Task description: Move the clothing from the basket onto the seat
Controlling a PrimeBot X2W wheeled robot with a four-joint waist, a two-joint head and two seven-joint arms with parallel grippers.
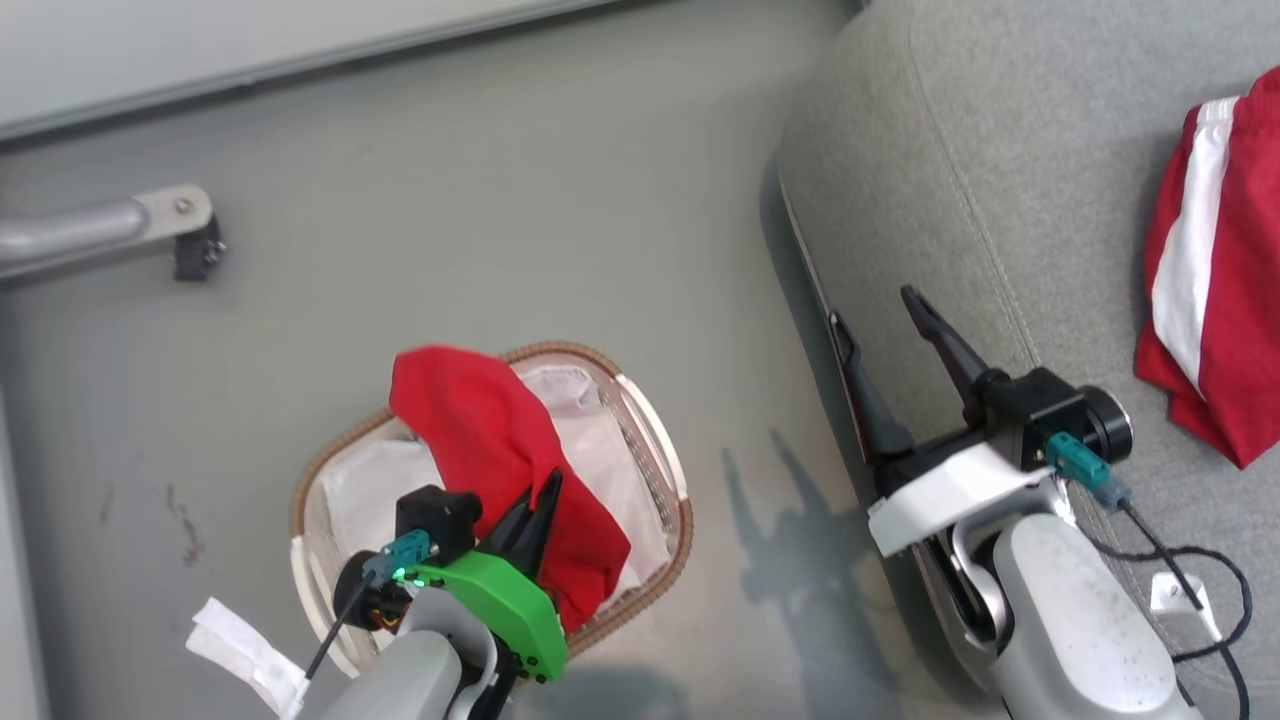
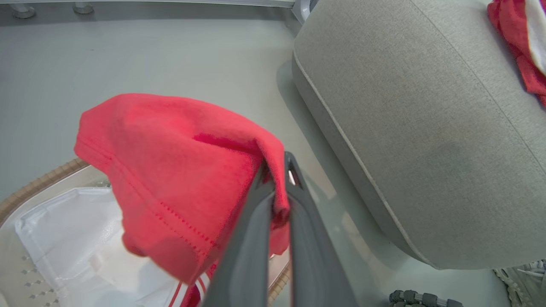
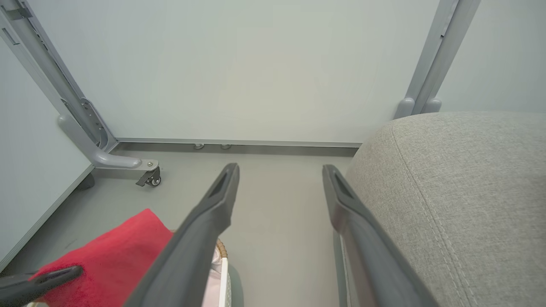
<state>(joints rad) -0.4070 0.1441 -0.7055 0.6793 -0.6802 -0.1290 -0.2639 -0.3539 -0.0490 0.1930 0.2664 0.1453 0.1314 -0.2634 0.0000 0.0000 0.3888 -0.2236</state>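
Now the left tool (image 2: 276,170) is pressed together on a fold of a red garment (image 1: 470,410) that hangs over the basket (image 1: 640,420) at seven o'clock in the head view. Another red piece (image 1: 1230,280) lies on the seat (image 1: 950,150) at three o'clock, and the right tool (image 1: 875,306) stands spread and empty beside the seat's edge. The pinch seems to hold only a thin fold, so a quick swing toward three o'clock could drop it on the floor (image 1: 500,200), or its hem could snag the rim and drag the basket.
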